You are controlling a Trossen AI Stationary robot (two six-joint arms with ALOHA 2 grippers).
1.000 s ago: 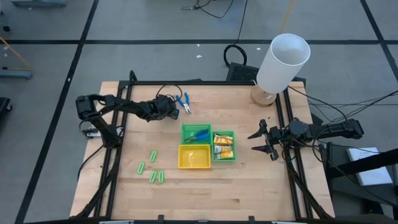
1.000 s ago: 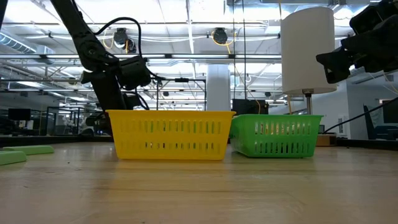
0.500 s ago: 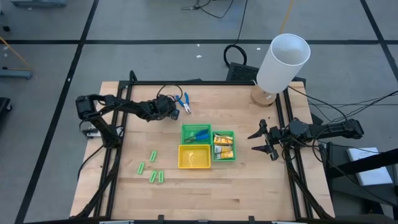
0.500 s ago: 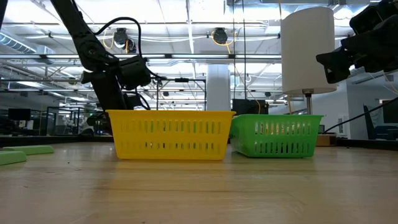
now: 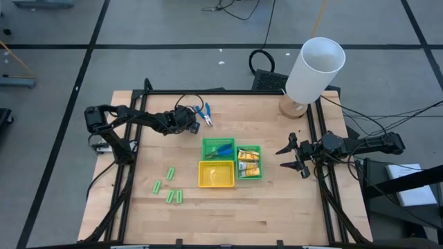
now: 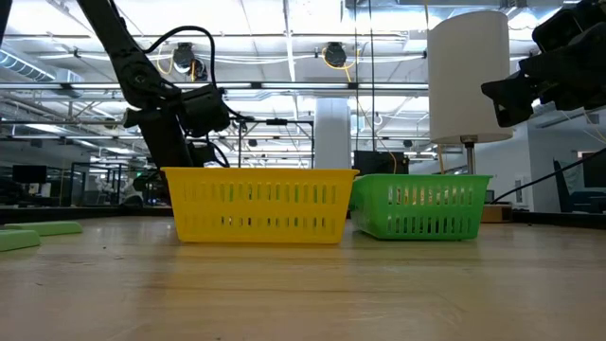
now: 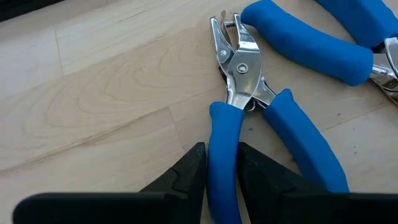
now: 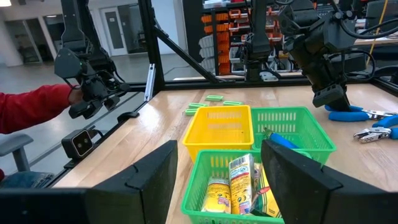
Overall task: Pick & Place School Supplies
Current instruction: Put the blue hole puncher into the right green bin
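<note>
**Three plier tools: one pinched by the left end effector, one loose, one already in a tray**

Four light-green sticks [image 5: 170,196] counted on the table near its front-left, loose and apart, likely waiting to be sorted; a fifth cannot be confirmed, though something pale lies in the yellow tray [image 5: 217,185]. Behind it, touching, is the large green tray [image 5: 203,149] with one blue-handled plier tool [image 5: 221,149] inside; beside that, the small green tray [image 5: 259,162] holds yellow-orange packets [image 8: 239,180] standing on edge; at least three show, exact count unclear. So each tray seems to take one kind.

Right end effector [image 5: 285,158] hangs at the table's right edge, level with the trays, fingers spread, nothing between them; parked clear of the work.

Farther back, left of centre, the left end effector [image 7: 221,155] is low over the table, fingers pressed onto one blue handle of a plier tool [image 7: 239,62] that lies flat on the wood; gripping a single handle suits a flat tool with no room underneath. A second loose plier tool [image 7: 311,43] lies just beside it, handles nearly touching; it may get nudged on lift.

Farthest back, the white cylinder [image 5: 315,69] at the back-right corner.

Judgement: grasp step; the left fingers open again next, before any lift.
</note>
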